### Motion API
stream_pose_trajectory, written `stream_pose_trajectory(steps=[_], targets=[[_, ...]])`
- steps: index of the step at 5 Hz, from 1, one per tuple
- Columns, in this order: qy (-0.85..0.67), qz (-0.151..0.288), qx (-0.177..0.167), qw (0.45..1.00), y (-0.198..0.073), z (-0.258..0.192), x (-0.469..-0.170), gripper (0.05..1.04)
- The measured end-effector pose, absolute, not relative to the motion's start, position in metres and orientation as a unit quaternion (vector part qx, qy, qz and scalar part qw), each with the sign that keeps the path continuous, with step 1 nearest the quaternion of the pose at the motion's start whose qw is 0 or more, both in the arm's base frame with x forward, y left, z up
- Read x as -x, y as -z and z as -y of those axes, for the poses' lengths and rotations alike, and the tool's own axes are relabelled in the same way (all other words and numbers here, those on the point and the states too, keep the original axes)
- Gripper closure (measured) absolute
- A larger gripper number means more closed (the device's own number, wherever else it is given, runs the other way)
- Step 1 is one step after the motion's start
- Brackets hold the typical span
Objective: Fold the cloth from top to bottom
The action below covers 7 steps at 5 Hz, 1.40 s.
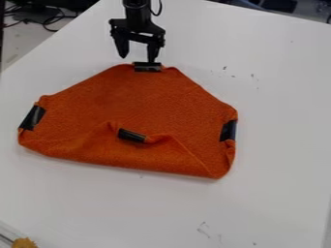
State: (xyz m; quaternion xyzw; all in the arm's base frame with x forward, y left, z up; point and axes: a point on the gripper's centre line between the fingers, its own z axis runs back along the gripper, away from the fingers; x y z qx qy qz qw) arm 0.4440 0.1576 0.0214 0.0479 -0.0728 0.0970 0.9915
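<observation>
White table [278,203] under everything here, with one edge slanting across the upper left and another down by the lower right corner. So, count: one cloth [129,97], orange, lying around the middle and a bit left, and four black strips [147,67] on it. One strip is at the top edge, one at the left side, one at the right, and one sits inward on the bottom flap, which is turned up over the cloth with a few creases. The bottom edge is a long fold, sloping down a little to the right. One gripper [138,57] hangs over the top edge, two fingers wide apart with a gap between, the right one right at the top strip, can't tell if it's actually touching. Plenty of white tabletop runs to the right of the cloth and below it, a narrower bit on the left. Also one yellowish lump [24,242] in the bottom left corner, and some cables [48,20] past the table, upper left
</observation>
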Motion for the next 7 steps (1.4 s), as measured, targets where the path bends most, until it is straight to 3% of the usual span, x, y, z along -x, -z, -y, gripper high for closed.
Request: stream_pose_trajectory(steps=[2, 4, 5, 7], targets=[[-0.096, 0.060, -0.035, 0.993, -0.015, -0.158, -0.442, 0.118], [-0.091, 0.076, -0.034, 0.992, -0.008, -0.154, -0.439, 0.615], [-0.090, 0.076, -0.035, 0.992, -0.008, -0.155, -0.439, 0.737], [-0.078, 0.075, -0.050, 0.993, -0.011, -0.155, -0.439, 0.860]])
